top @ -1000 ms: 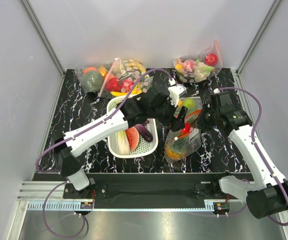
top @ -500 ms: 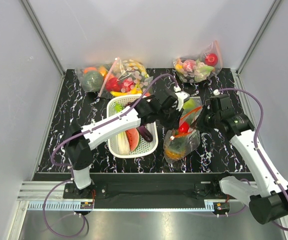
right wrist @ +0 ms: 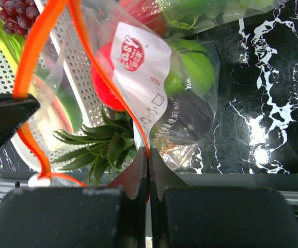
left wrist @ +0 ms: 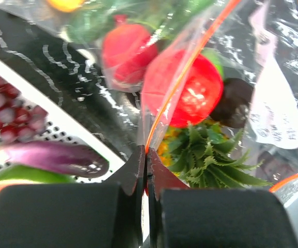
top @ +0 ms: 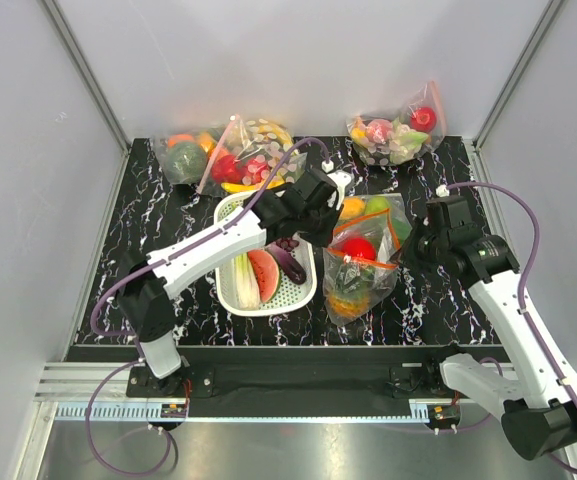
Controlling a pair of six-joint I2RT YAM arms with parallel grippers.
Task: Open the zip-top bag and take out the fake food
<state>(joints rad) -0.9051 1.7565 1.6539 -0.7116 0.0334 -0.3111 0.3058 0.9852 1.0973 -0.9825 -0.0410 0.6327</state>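
Note:
The zip-top bag [top: 360,272] lies right of the basket, its orange zip strip [right wrist: 138,124] pulled apart into a wide mouth between both grippers. My left gripper [top: 332,236] is shut on the strip's left side [left wrist: 147,151]. The strip's right side sits pinched in my right gripper [top: 402,252], whose jaws [right wrist: 149,153] are shut beside the white label [right wrist: 138,67]. Inside lies the fake food: a red fruit [left wrist: 190,93], a green fruit [right wrist: 192,70] and a pineapple with its green crown [left wrist: 205,157].
A white perforated basket [top: 268,308] left of the bag holds a watermelon slice [top: 263,272], eggplant [left wrist: 56,157], grapes [left wrist: 9,111] and a leek. Other filled bags lie along the back edge [top: 243,155], [top: 393,135], [top: 183,155].
My left gripper closed on the bag's left zip strip and drew back to the left. The right gripper shifted right. The bag's mouth has spread open between them.

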